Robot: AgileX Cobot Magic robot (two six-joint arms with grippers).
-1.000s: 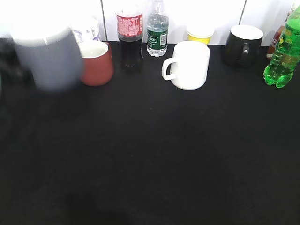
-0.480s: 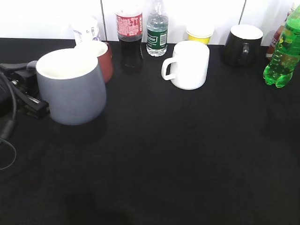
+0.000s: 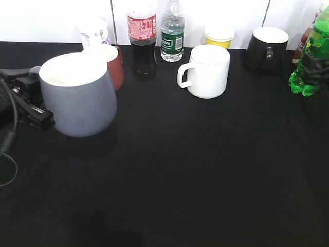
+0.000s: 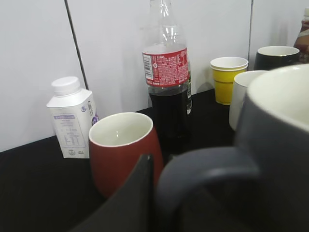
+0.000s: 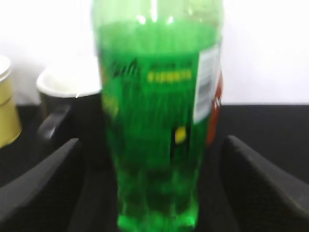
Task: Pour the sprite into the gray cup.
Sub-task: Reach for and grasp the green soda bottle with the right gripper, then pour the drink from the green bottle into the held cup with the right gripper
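Observation:
The gray cup [image 3: 78,98] is held above the black table at the left, white inside, its handle in my left gripper [image 3: 37,105]. In the left wrist view one dark finger [image 4: 137,195] lies against the cup's handle [image 4: 205,166]; the other finger is hidden. The sprite [image 3: 307,62], a bright green bottle, stands upright at the far right edge. My right gripper [image 3: 318,67] is a dark blur over it. In the right wrist view the sprite [image 5: 154,121] stands between the two open fingers [image 5: 43,188], apart from both.
A brick-red mug [image 3: 112,64] stands just behind the gray cup. Along the back wall are a white carton [image 3: 94,33], a cola bottle [image 3: 142,41], a clear bottle [image 3: 172,36], a yellow cup [image 3: 219,37] and a black mug [image 3: 266,47]. A white mug [image 3: 208,71] stands mid-table.
A second ago the gray cup was a blur higher at the left; it came a little nearer and to the right, held above the table, and has since stayed still. The right gripper's dark shape has come in over the sprite.

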